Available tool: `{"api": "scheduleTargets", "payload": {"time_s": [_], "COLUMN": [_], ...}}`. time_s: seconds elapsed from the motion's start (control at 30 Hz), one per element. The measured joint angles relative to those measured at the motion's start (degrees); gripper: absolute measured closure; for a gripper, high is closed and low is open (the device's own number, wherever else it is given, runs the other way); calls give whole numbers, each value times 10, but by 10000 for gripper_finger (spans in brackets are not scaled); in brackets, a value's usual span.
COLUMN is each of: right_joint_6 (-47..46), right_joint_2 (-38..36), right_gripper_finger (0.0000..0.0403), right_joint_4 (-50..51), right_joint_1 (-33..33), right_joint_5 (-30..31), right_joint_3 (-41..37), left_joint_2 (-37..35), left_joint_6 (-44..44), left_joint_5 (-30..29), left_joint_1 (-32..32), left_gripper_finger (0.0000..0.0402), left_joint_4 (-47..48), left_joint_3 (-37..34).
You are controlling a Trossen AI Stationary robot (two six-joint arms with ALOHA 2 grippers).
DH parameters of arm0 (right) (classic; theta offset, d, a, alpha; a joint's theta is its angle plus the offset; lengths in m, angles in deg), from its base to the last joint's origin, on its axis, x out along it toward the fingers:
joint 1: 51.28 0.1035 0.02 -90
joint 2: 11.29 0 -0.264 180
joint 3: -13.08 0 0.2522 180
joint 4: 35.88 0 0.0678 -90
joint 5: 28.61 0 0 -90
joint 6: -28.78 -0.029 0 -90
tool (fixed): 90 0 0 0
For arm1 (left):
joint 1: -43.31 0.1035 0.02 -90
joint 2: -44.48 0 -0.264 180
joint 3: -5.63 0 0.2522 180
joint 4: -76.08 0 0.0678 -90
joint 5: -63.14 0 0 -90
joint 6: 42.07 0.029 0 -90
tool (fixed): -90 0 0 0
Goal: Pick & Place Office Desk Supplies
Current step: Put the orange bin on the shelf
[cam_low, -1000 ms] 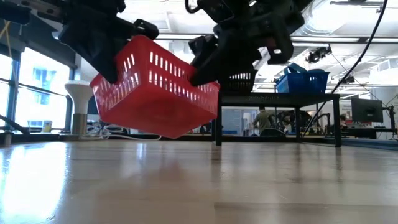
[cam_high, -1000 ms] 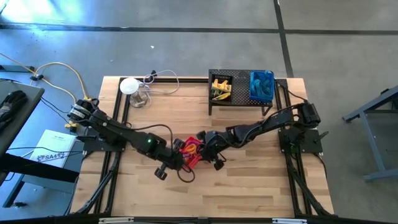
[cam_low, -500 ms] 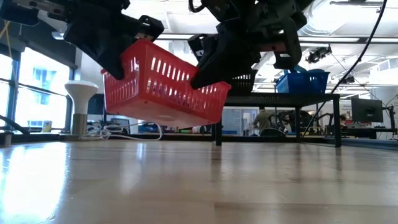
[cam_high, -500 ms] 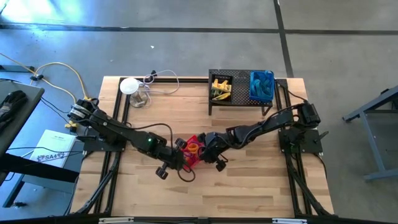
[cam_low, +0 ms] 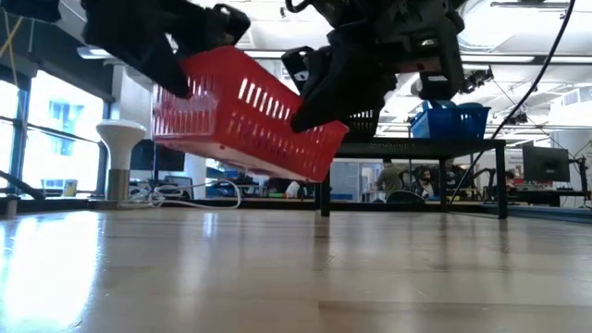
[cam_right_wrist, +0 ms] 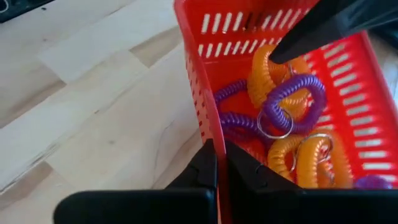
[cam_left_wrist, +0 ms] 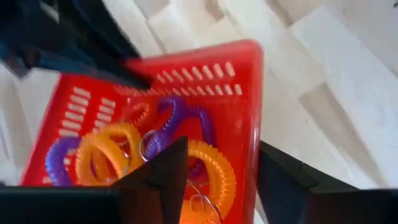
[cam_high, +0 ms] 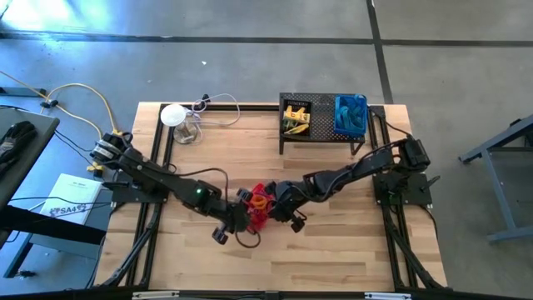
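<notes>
- Right gripper jaws are clamped together on the wall of the red basket; left gripper jaws stand apart astride the opposite wall, without a clear pinch.
- Basket hangs above the table in the centre of the high view, tilted in the low view with its right end lower.
- Orange and purple coil rings with metal key loops lie inside the basket.
- Mesh shelf stands at the upper right of the table, holding yellow-and-black clips in one bin and a blue bin beside it.
- White round object with a cable sits at the upper left of the table.
- Both arms cover most of the basket in the high view, and dark links hide its upper corners in the low view.
- Compared with a second ago, the basket sits higher and still tips the same way, the left jaws have parted, and the right jaws have closed.
</notes>
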Motion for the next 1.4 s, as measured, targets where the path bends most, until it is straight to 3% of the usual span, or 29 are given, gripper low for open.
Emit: {"api": "scheduleTargets", "payload": {"time_s": [0.17, 0.4, 0.6, 0.83, 1.03, 1.23, 1.4], "right_joint_6": [-5, -15, -69, -262, -445, -586, -673], "right_joint_2": [-7, -44, -89, -167, -222, -223, -221], "right_gripper_finger": [400, 400, 400, 400, 400, 400, 400], "right_joint_4": [30, 125, 230, 297, 388, 522, 576], "right_joint_1": [10, 37, 80, 134, 165, 162, 126], "right_joint_5": [77, 136, 212, 311, 424, 532, 585], "right_joint_3": [1, 1, 1, 1, 26, 111, 167], "left_joint_2": [-2, -4, -11, -11, -12, -12, -12], "left_joint_6": [7, 40, -2, -93, -121, -123, -163], "left_joint_5": [-4, -89, -135, -135, -135, -138, -196], "left_joint_1": [-27, -66, -94, -102, -102, -95, -78], "left_gripper_finger": [225, 224, 224, 224, 225, 225, 225], "left_joint_4": [-32, -33, -31, -25, -22, -19, -18], "left_joint_3": [2, 1, 1, 0, 0, 0, 0]}}
